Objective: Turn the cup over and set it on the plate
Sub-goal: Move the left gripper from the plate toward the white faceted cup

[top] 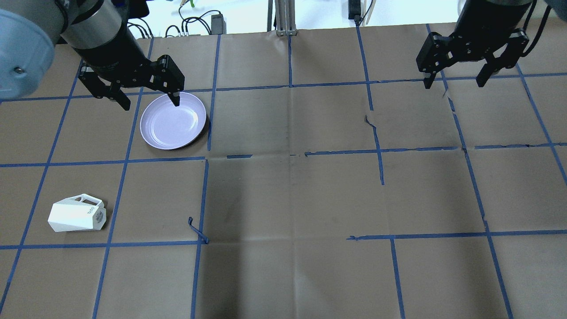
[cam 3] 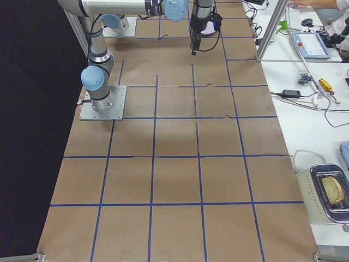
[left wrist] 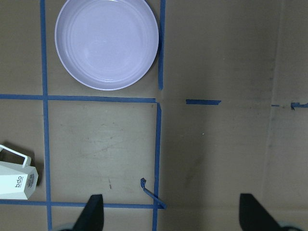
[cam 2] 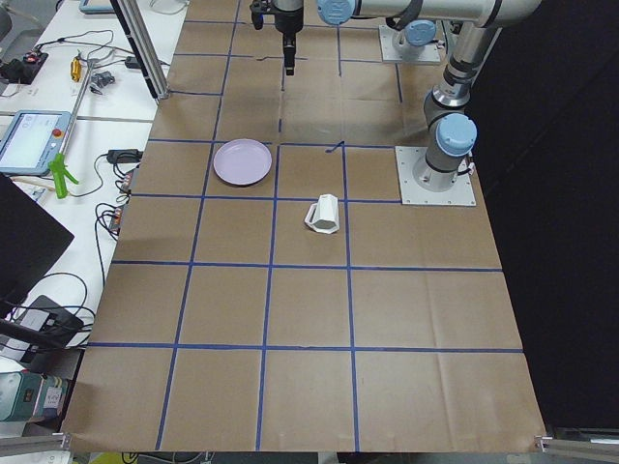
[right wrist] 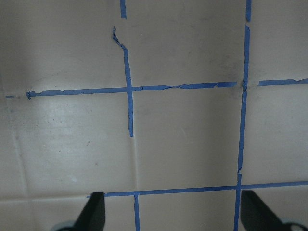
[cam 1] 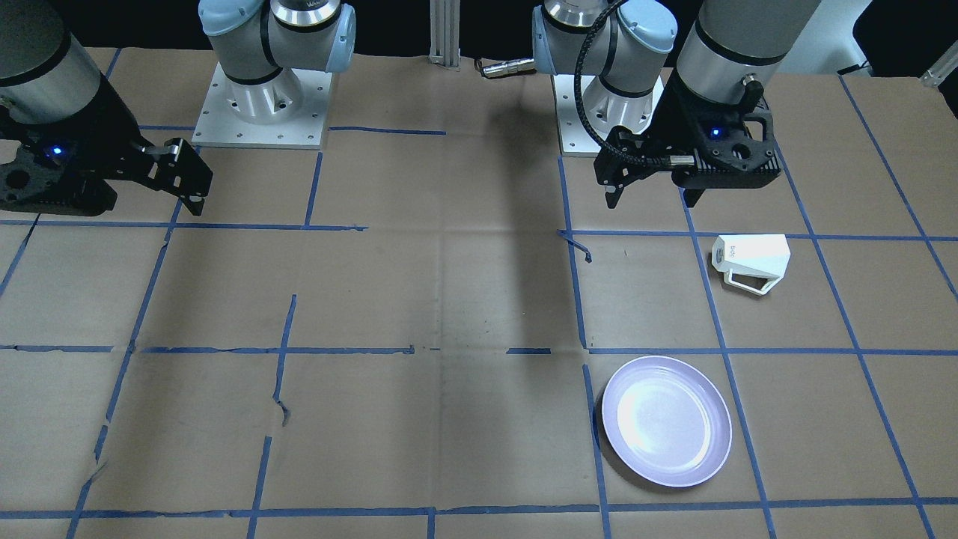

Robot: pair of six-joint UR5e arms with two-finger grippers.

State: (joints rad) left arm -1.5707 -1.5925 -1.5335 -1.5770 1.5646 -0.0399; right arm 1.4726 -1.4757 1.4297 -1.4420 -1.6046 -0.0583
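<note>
The white faceted cup (top: 77, 215) lies on its side on the brown paper, on my left side of the table. Its marked base points toward the table's middle and its handle toward the far side. It also shows in the front view (cam 1: 752, 262) and at the left edge of the left wrist view (left wrist: 17, 178). The lavender plate (top: 173, 120) (left wrist: 107, 43) sits empty, farther out than the cup (cam 1: 666, 421). My left gripper (top: 150, 104) hangs open and empty, high above the table and apart from both. My right gripper (top: 453, 83) hangs open and empty over the right side.
Blue tape lines grid the paper-covered table (top: 292, 199), with a loose tape curl (top: 197, 230) near the cup's square. The two arm bases (cam 1: 262, 97) (cam 1: 599, 97) stand at the robot's edge. Benches with equipment (cam 3: 322, 180) flank the table's far side.
</note>
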